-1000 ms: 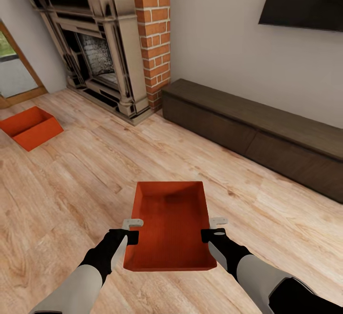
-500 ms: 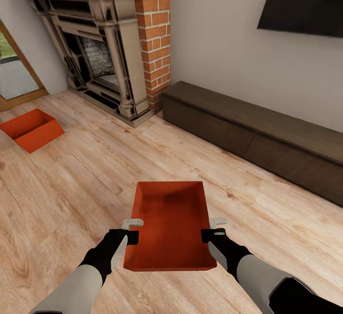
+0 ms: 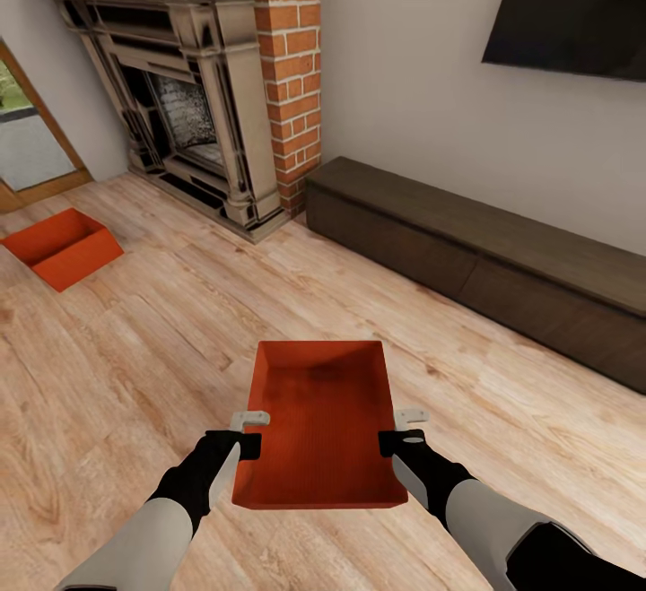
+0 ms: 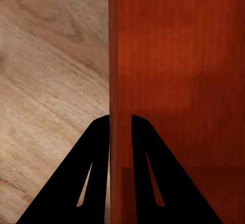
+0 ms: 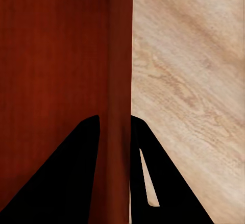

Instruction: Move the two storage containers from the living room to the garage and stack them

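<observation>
One storage container [image 3: 318,434] is held above the wood floor [image 3: 135,358], its side walls pinched by left gripper [image 3: 248,419] and right gripper [image 3: 411,416] fingers; second container [image 3: 61,247] lies at ten o'clock by the fireplace [image 3: 184,80].

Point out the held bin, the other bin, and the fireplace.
held bin [image 3: 318,430], head view, on its inner floor.
other bin [image 3: 58,248], head view, on its open interior.
fireplace [image 3: 184,111], head view, on its firebox opening.

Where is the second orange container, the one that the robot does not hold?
In the head view, the second container lies on the wood floor at the far left, near the fireplace, apart from the held container.
</observation>
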Available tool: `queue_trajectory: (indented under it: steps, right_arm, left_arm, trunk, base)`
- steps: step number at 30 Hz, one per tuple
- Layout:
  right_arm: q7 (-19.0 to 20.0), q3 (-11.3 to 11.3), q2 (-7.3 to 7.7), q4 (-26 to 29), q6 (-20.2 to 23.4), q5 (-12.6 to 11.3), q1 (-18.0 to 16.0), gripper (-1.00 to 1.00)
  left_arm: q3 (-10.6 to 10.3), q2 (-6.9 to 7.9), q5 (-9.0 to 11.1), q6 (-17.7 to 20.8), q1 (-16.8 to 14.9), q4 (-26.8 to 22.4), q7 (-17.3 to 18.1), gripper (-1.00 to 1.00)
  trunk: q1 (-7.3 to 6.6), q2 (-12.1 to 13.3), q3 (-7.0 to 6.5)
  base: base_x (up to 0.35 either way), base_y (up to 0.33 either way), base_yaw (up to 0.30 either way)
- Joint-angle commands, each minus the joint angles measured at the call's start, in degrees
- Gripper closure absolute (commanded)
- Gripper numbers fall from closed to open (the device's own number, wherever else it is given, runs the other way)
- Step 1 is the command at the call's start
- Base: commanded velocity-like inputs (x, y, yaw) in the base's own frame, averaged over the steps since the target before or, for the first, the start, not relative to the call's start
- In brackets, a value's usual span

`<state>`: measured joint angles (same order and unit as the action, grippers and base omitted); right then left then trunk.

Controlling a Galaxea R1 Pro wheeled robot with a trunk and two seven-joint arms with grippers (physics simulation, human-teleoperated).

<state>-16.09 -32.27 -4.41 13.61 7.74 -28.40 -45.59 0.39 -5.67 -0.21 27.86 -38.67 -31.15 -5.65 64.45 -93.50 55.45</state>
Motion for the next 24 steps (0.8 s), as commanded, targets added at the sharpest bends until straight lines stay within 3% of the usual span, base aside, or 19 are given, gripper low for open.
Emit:
queue_trajectory:
  steps: [1, 24]
  right_arm:
    - [-0.3, -1.3, 0.02, 0.1, 0.4, -1.0, 0.0, 1.0]
    - [-0.7, -1.4, -0.15, 0.2, 0.3, -0.9, 0.0, 1.0]
  left_arm:
    - [0.0, 0.0, -1.8, 0.4, 0.0, -0.1, -0.6, 1.0]
    - [0.0, 0.05, -1.8, 0.4, 0.0, -0.1, -0.6, 1.0]
  trunk:
    - [-0.23, 0.4, -0.15]
    - [-5.28, 9.6, -4.28]
  base:
    - [0.0, 0.0, 0.0]
    - [0.0, 0.0, 0.0]
